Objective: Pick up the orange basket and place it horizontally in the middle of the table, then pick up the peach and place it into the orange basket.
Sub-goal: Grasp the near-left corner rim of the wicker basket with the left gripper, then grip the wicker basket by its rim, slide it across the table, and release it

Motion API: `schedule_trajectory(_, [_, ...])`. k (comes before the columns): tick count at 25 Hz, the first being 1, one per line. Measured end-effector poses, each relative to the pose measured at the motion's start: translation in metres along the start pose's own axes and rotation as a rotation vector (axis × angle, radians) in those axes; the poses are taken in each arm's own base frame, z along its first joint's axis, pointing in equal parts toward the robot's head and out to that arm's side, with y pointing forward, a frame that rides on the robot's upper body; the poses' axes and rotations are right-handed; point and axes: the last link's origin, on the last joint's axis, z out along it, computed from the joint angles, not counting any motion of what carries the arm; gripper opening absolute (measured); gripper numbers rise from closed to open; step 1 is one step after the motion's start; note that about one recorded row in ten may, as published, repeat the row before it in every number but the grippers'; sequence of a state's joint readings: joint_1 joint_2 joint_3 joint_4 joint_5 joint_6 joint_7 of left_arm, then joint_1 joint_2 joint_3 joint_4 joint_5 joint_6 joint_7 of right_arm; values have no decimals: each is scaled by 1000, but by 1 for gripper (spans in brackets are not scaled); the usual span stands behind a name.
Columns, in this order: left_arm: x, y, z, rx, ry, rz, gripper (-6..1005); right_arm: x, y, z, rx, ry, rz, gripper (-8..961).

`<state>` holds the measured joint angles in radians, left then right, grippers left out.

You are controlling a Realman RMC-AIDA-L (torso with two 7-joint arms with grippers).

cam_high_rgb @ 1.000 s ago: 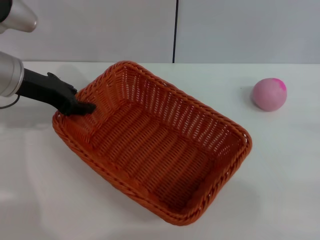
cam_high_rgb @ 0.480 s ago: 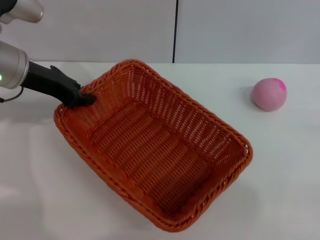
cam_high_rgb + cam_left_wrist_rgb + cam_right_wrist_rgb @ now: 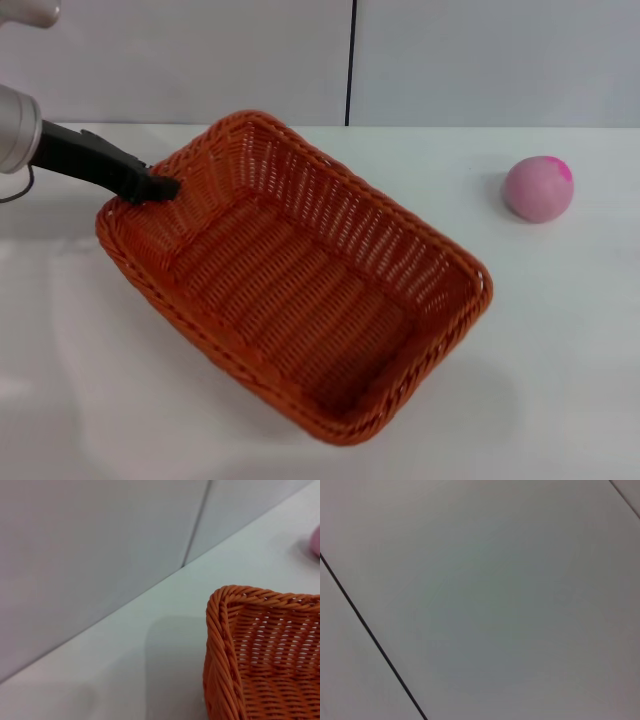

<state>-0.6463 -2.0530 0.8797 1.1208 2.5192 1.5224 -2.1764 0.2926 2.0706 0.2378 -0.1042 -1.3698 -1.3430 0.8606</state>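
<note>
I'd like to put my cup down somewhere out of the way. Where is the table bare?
Bare table lies in front of the peach, right of the basket, and along the near-left edge. Between basket and peach is an open lane. It is crowded at the basket's far-left corner, where the left gripper grips the rim.

My left arm reached in from the table's far left corner, silver forearm angled downward and black wrist stretched toward the middle. My left gripper (image 3: 160, 187) was clamped on the braided rim of the orange basket (image 3: 300, 280) at its far left corner. My right arm was out of sight.
</note>
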Motion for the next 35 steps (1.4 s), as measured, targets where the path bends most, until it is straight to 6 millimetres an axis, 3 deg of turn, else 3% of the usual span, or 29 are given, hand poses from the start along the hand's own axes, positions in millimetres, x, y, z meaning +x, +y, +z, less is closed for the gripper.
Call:
schedule_trajectory(6, [0,-4,-12,-25,18,-86,172,1,4,5,-10,-1,4,551])
schedule_trajectory(7, [0,-8,-25,-50,37,-184,172,1,5,6,-13,-1,4,552])
schedule_trajectory(13, [-5,-20,-42,-56,75,-346,171,2,8,9,-20,-2,10,548])
schedule_trajectory(18, [-7,-26,-49,-62,79,-397,170,0,7,11,-22,-3,27,543])
schedule_trajectory(20, [-13,-33,-62,-126,122,-520,170,0,7,13,-16,3,27,541])
schedule_trajectory(35, [-26,-33,-70,-238,228,-636,172,0,10,25,-17,15,25,527])
